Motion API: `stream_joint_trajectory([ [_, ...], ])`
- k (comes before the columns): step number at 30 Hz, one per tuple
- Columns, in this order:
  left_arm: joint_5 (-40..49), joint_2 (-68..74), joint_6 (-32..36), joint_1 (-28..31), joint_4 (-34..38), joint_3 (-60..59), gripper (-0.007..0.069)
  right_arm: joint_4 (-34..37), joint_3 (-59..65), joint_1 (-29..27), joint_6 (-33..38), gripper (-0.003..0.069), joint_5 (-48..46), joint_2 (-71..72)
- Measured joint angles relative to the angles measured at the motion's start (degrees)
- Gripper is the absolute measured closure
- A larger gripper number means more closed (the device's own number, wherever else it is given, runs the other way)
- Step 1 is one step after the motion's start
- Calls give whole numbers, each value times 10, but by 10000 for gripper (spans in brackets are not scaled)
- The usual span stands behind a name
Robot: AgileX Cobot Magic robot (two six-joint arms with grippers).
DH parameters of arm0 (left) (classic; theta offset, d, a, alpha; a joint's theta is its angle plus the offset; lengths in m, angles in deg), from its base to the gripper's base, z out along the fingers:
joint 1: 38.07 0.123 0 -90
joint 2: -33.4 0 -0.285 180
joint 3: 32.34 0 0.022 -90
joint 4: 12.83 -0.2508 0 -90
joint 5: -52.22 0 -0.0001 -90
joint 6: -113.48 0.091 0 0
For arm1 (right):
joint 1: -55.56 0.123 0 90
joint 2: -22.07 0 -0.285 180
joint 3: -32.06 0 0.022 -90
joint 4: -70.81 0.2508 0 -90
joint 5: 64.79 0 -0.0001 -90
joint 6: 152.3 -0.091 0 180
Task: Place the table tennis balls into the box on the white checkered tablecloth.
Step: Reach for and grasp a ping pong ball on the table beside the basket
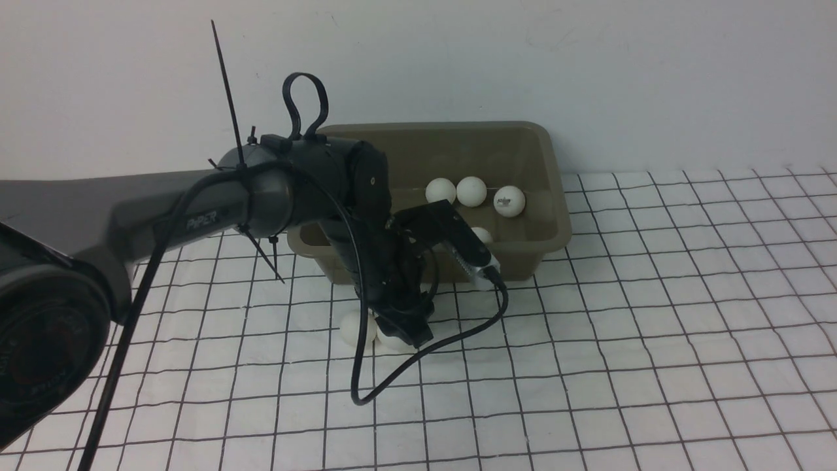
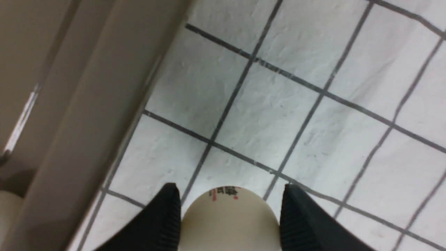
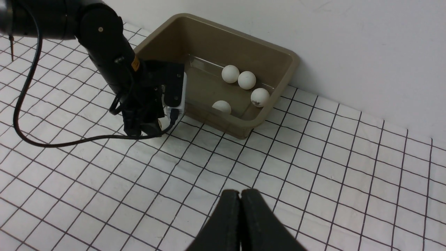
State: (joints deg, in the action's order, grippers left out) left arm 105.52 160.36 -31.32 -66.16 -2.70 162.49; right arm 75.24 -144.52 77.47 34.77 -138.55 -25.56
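Note:
The olive-grey box (image 1: 553, 171) stands at the back on the white checkered tablecloth (image 1: 654, 327). Several white table tennis balls lie inside it, one with a dark mark (image 1: 509, 201). My left gripper (image 1: 402, 330) points down just in front of the box. In the left wrist view, my left gripper (image 2: 230, 189) is shut on a ball with a printed mark (image 2: 228, 223), low over the cloth beside the box wall (image 2: 87, 104). Another ball (image 1: 357, 327) lies on the cloth right beside it. My right gripper (image 3: 240, 196) is shut and empty above the cloth.
The left arm's black cable (image 1: 392, 373) hangs in a loop above the cloth in front of the gripper. A white wall (image 1: 588, 65) rises right behind the box. The right wrist view shows the box (image 3: 285, 55) and the left arm (image 3: 115, 62) from the side.

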Motion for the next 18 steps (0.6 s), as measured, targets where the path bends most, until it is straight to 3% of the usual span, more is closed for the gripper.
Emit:
stream_joint_trajectory([
  [11,159,-23,-31,0,17,85,297,-3,0,0,2,676,0,0],
  [14,149,-57,-34,0,12,155,297,-12,0,0,2,676,0,0],
  [18,44,-69,-46,0,-21,228,297,-14,0,0,2,676,0,0],
])
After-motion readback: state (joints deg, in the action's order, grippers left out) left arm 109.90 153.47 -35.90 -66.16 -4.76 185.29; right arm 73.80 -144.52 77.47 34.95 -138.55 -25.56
